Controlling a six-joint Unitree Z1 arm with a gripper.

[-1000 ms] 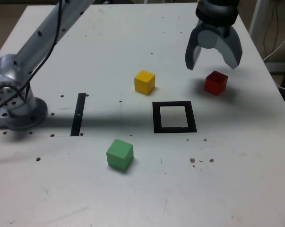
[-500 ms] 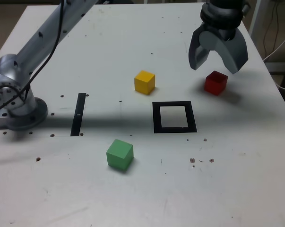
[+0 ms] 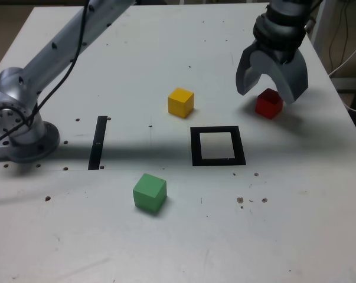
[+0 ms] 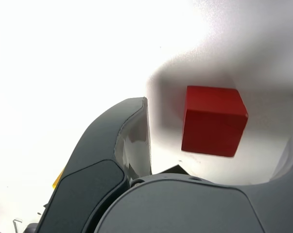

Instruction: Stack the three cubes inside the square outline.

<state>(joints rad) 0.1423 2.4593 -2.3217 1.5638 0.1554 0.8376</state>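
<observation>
Exterior view: hovering wide-spread gripper point(image 3: 270, 93) straddling the red cube point(image 3: 268, 104), gripping nothing. Sitting up and to that view's right of the square outline point(image 3: 218, 146); yellow cube point(image 3: 180, 102) up-left of outline, green cube point(image 3: 149, 192) down-left.

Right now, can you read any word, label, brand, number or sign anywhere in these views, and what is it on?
None: no readable text in either view.
Matte red cube, yellow cube, green cube: plain faces.
Flat black square outline and narrow black strip: unmarked.
Open grey hand and white table: no lettering shows.
</observation>
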